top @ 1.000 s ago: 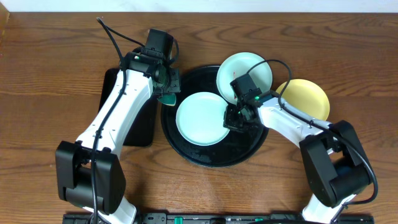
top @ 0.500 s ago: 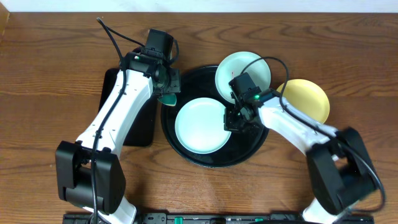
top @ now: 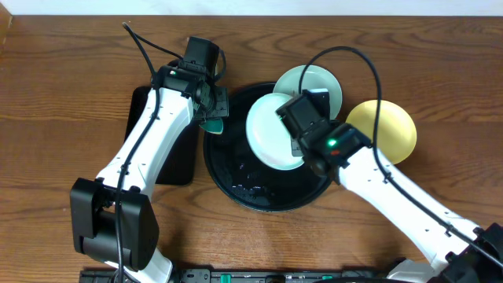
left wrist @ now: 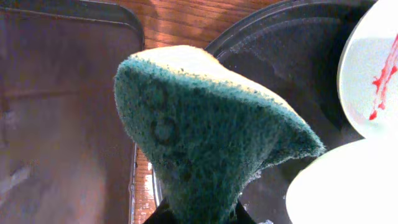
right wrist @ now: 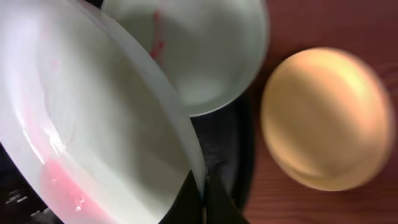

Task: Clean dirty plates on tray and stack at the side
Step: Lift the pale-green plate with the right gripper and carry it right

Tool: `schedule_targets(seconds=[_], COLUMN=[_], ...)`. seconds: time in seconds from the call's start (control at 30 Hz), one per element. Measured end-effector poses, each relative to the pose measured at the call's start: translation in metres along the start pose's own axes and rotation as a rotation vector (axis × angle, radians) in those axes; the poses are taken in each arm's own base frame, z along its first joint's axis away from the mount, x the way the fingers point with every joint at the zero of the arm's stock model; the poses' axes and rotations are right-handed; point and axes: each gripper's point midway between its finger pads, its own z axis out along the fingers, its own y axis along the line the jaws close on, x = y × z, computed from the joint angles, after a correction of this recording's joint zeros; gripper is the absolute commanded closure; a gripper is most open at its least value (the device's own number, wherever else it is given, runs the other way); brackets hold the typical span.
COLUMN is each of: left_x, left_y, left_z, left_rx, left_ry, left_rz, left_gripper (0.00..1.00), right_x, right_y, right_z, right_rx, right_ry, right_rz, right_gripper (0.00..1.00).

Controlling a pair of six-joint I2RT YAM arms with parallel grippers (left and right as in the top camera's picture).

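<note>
The round black tray sits mid-table. My right gripper is shut on the rim of a mint plate and holds it lifted and tilted over the tray; in the right wrist view this plate shows pink smears. A second mint plate with a red smear lies on the tray's far right rim; it also shows in the right wrist view. The yellow plate lies on the wood to the right. My left gripper is shut on a green sponge at the tray's left rim.
A rectangular black tray lies left of the round tray, under my left arm. Water drops lie on the round tray's floor. Bare wood table surrounds everything.
My right gripper has lifted the near mint plate off the tray floor and tilted it up and to the right. My left gripper with the sponge has stayed put.
</note>
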Motion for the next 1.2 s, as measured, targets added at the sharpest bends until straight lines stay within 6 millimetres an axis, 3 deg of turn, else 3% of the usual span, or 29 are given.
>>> schedule_targets(seconds=[0.73, 1.2], left_x=[0.0, 0.0], left_y=[0.0, 0.0], left_z=[0.0, 0.0], left_rx=[0.0, 0.0], left_ry=[0.0, 0.0], left_rz=[0.0, 0.0], left_gripper=[0.92, 0.92], right_x=[-0.042, -0.051], right_y=[-0.014, -0.023], right_z=[-0.083, -0.101], right_rx=[0.497, 0.597], right_ry=[-0.502, -0.585], right_rz=[-0.209, -0.206], right_gripper=[0.99, 0.99])
